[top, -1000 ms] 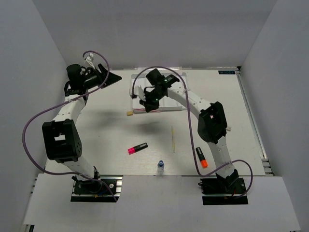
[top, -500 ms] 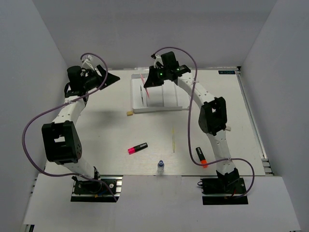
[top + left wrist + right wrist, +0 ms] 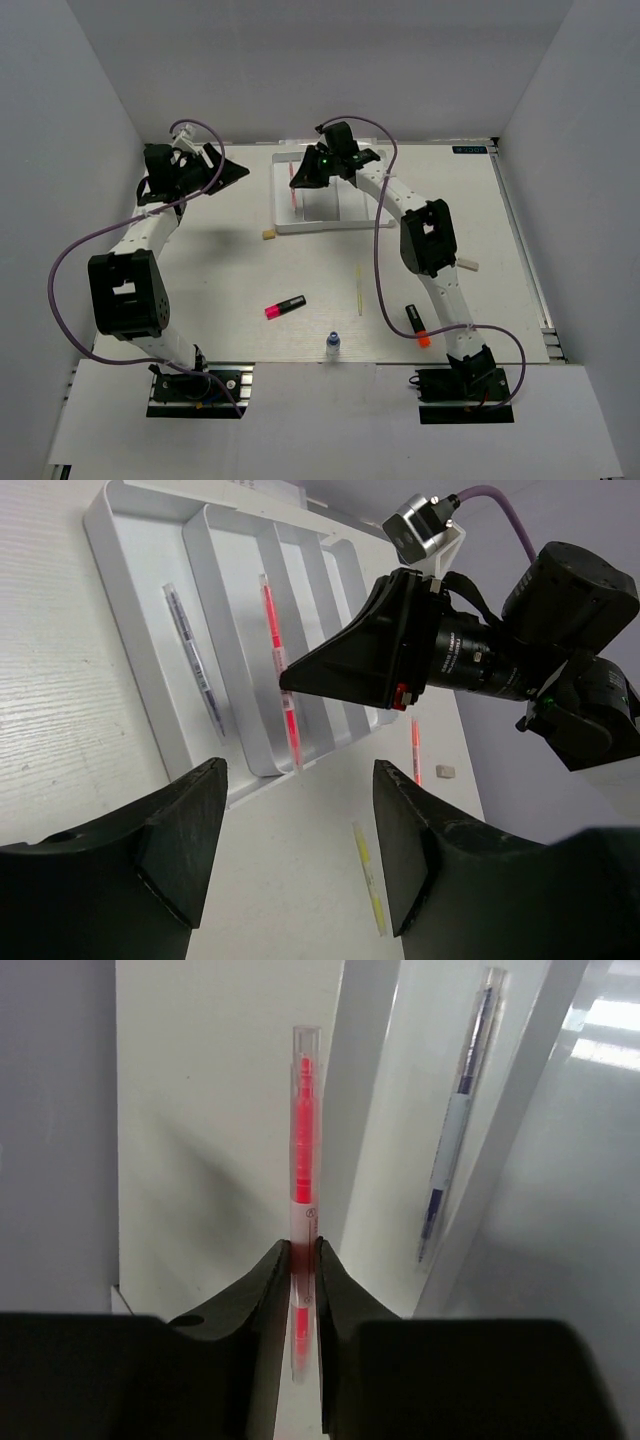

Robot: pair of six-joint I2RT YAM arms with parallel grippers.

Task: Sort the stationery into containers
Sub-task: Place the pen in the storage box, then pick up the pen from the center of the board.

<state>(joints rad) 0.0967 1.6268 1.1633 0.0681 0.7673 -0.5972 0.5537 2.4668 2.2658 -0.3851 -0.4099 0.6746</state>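
Two claws: right claw [image 3: 303,1250] pinches pink pen [image 3: 303,1140], tray [image 3: 375,1110] beneath it, grey pen [image 3: 455,1130] to its right; left claw [image 3: 300,770] wide.

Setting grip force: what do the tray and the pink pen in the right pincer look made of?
The tray looks like moulded white plastic, smooth with a slight sheen; rounded ridges and reflections suggest it. The pink pen is apparently a clear plastic barrel over a pink core; the see-through end shows it. The right pincer is shut on it.

Bright overhead light throws soft shadows on the table [image 3: 220,285]; the right pincer [image 3: 303,1260] looks blurred.
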